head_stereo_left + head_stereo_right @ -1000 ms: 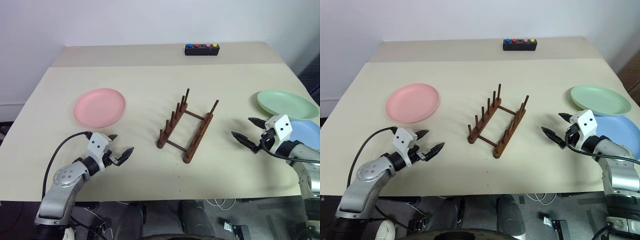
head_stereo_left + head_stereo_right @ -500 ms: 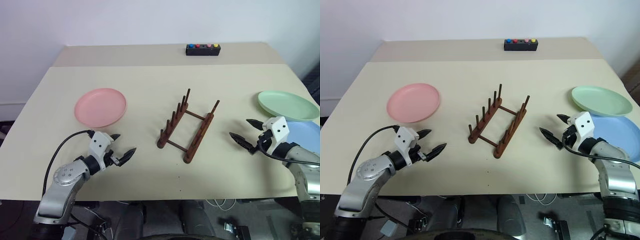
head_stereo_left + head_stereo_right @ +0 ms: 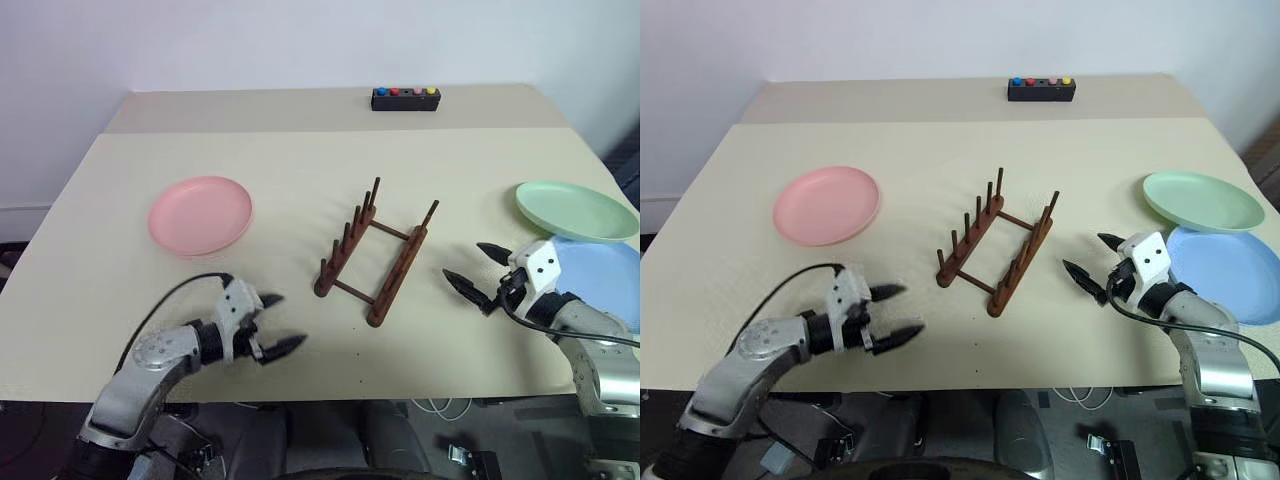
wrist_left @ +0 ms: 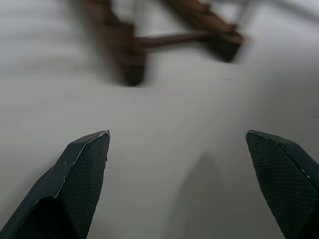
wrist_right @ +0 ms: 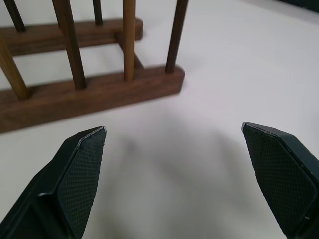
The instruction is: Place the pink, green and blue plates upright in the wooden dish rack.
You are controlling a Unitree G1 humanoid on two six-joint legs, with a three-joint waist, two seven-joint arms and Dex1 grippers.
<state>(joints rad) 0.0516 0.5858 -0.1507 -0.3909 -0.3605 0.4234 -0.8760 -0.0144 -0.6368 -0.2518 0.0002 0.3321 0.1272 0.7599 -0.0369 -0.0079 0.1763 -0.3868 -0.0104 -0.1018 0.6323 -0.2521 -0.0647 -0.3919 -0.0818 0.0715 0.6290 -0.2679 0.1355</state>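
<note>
Grippers, left (image 3: 275, 324) and right (image 3: 479, 271), gape empty beside rack (image 3: 375, 256); its near end (image 4: 130, 55) seems blurred.

Each of the 2 arms is built of silver-grey metal segments with rounded joint housings; the housing on the left arm (image 3: 150, 352), nearest the pink plate (image 3: 200, 214), carries a ring of small dark screw holes. A black cable loops out from that arm to the wrist. Both wrists end in a black collar and a white angular block with 2 small dark dots on its face. From each block spring 2 black pointed fingers, their inner faces finely cross-hatched. The left gripper (image 3: 270, 322) and the right gripper (image 3: 473, 268) match in build.
</note>
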